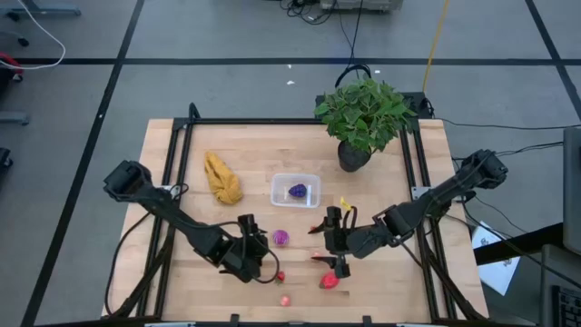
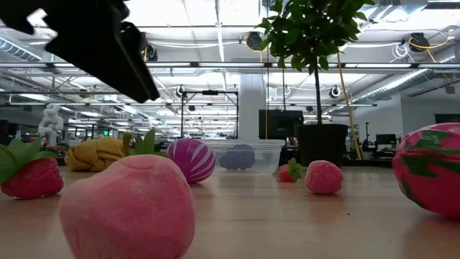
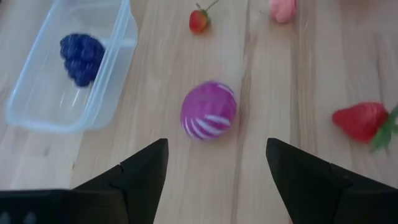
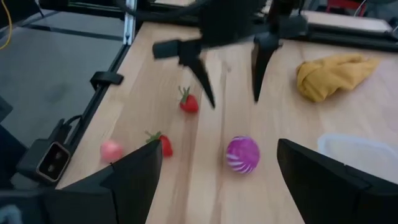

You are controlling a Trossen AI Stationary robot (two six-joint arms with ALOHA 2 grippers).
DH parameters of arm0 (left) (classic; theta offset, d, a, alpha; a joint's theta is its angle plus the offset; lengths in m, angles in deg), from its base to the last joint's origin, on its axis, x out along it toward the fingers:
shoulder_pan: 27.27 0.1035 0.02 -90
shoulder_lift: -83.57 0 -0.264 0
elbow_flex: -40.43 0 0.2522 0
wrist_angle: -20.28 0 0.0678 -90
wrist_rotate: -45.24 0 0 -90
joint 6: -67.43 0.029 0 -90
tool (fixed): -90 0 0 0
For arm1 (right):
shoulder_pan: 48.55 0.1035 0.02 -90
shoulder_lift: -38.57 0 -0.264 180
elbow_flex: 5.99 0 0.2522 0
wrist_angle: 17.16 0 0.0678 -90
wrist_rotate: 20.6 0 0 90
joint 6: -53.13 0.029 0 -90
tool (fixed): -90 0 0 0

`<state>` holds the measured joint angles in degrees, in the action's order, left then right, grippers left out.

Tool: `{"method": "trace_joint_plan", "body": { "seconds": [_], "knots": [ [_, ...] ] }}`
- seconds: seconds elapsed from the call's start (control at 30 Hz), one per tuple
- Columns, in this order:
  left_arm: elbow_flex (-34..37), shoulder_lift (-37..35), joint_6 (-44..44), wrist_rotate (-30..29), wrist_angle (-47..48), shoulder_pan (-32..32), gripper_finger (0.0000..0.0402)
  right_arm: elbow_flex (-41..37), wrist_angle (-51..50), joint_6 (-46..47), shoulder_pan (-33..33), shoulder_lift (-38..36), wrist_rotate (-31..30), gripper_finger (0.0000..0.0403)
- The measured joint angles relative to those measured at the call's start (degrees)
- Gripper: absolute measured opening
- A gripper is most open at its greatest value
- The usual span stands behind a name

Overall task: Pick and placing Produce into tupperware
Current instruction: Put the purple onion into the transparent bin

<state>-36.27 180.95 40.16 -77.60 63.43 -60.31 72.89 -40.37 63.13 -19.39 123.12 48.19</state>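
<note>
Produce lies scattered: a dark purple berry (image 1: pixel 297 191) sits inside the clear shallow plastic tupperware (image 1: pixel 280 179) mid-table, a purple white-striped ball (image 1: pixel 280 237) rests between the two grippers, and red strawberries (image 1: pixel 280 276) lie nearer the table's front edge. Left gripper (image 1: pixel 257 247) and right gripper (image 1: pixel 333 242) both hover with fingers apart, holding nothing.

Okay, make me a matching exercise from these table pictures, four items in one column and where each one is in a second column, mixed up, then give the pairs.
1. dark purple toy berry cluster
2. purple ball with white stripes
3. yellow crumpled cloth
4. leafy green potted plant

A. far edge of the table
B. bare wood, beside the left gripper
C. inside the clear plastic box
D. left of the box

Pairs: 1-C, 2-B, 3-D, 4-A
</note>
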Motion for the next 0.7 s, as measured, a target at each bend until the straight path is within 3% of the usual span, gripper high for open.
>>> {"method": "trace_joint_plan", "body": {
  "seconds": [0.17,0.4,0.7],
  "knots": [
    [0.0,1.1,4.7,0.3,-4.1,2.6,0.0278,0.0,0.6,-1.1,-1.1,0.0,0.0,0.0309],
    [0.0,1.1,1.7,4.6,-4.8,6.5,0.0278,0.0,0.4,-2.7,-1.7,0.0,0.0,0.0309],
    [0.1,7.2,6.3,10.5,-10.1,7.7,0.0278,0.0,0.1,-5.1,-2.0,0.0,0.0,0.0309]
  ]
}}
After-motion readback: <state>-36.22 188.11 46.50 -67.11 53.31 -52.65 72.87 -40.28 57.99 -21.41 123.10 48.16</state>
